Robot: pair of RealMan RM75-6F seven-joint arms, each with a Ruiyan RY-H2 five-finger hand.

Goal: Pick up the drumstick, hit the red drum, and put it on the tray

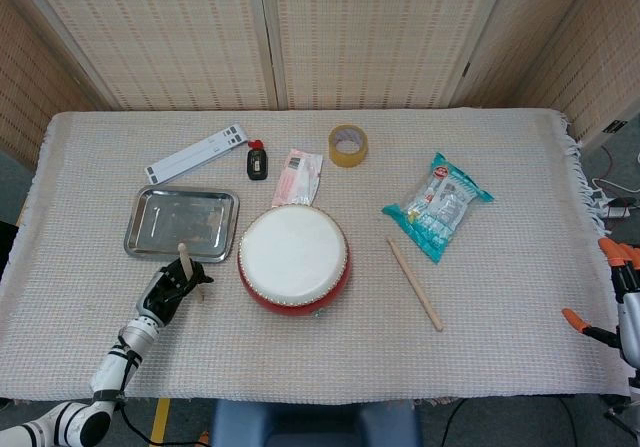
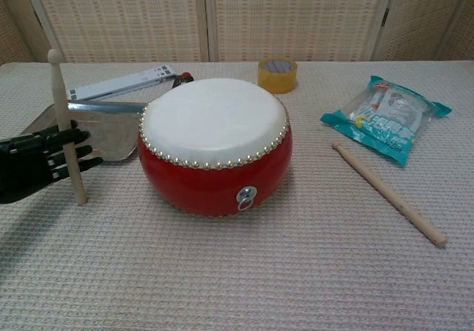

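while the left hand grips the drumstick upright around its lower half, the red drum sits just to its right and the tray just beyond. light, stiff wood; a low hold leaves swing room.

The orange-tipped right hand is cut off by the head view's edge beyond the red drum; it is open and empty.

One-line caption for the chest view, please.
Left hand holds a drumstick upright beside the red drum; second drumstick lies right.
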